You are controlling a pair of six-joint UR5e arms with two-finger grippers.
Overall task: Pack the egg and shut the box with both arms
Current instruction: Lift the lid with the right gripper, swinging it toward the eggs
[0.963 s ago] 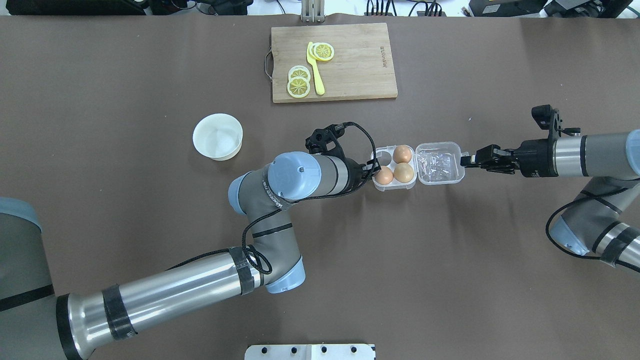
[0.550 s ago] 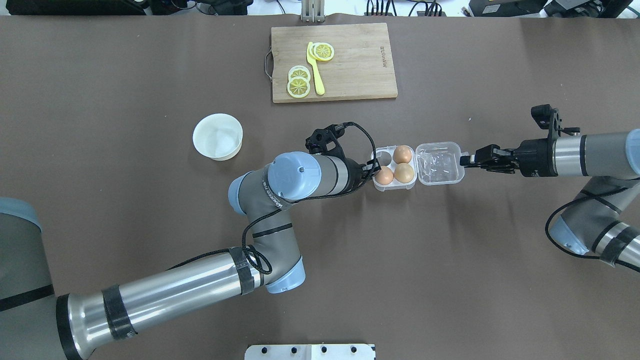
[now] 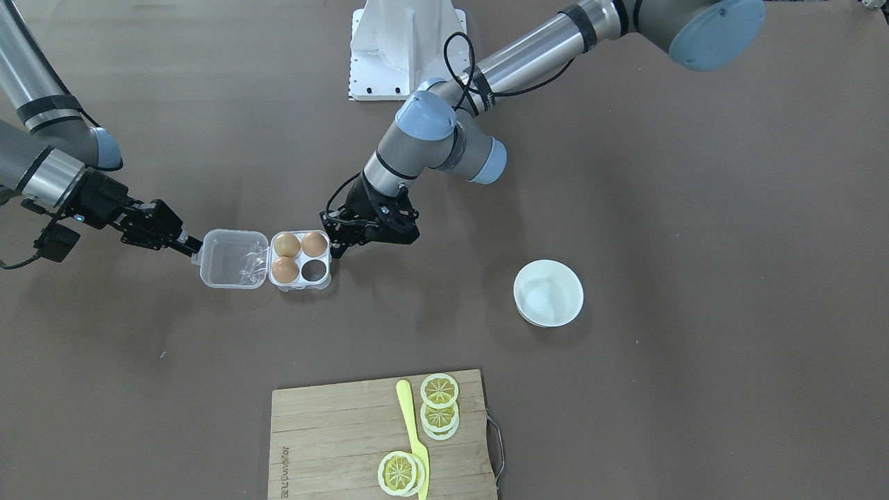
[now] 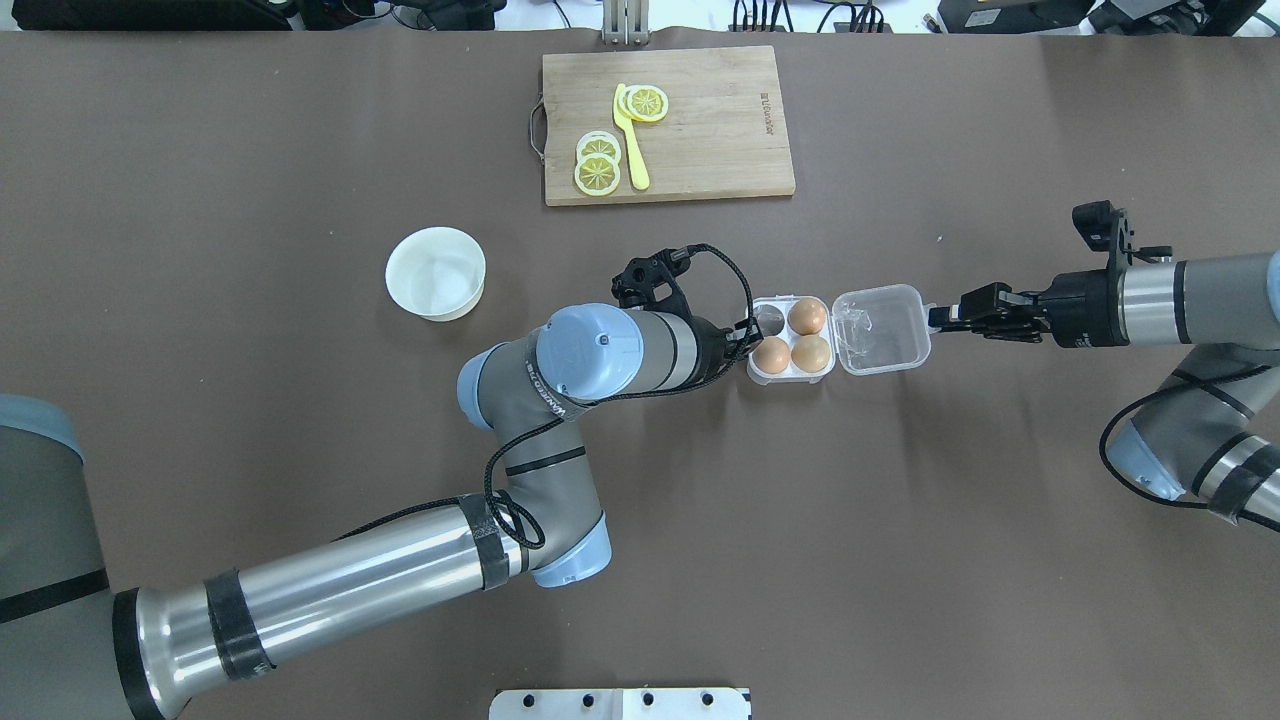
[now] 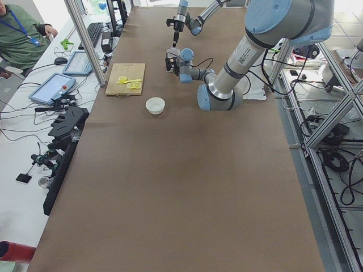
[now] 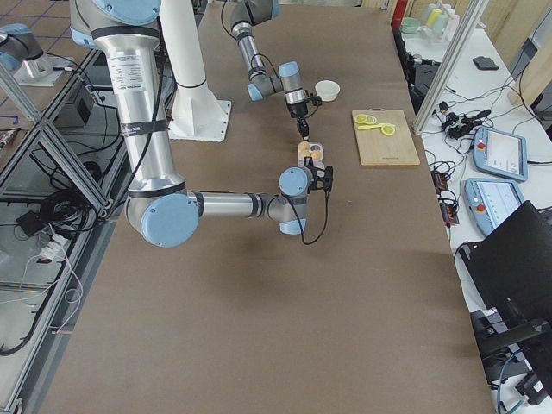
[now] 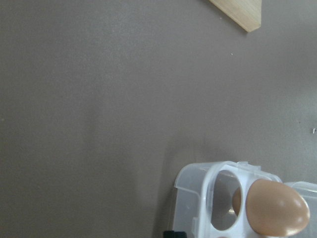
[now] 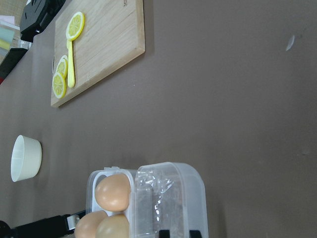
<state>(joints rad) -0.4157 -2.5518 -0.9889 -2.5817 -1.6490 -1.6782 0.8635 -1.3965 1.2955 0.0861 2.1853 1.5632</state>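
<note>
Lid open, three of four cells filled, both end effectors at the box.

The box [image 4: 768, 318] sat mid-surface [image 4: 900, 500] with three eggs [image 4: 808, 316] in it. Which was the task's egg could not be told. The empty cell was in the box's corner by the left end effector [image 4: 745, 337], which touched that side; that end effector was closed. The right end effector [image 4: 935, 318] looked partly open on the lid [image 4: 885, 340] at its edge farthest from the box's hinge.
Risks: thin lid slipping from the pinch; light box sliding or tipping if unbraced; skewed lid pressing an egg, latch missing.
Count: 2 arms, 1 box, 3 eggs, 1 bowl [image 4: 436, 273], 1 cutting board [image 4: 720, 130], 1 yellow knife [image 4: 630, 150], roughly five overlapping lemon slices [image 4: 597, 175].
</note>
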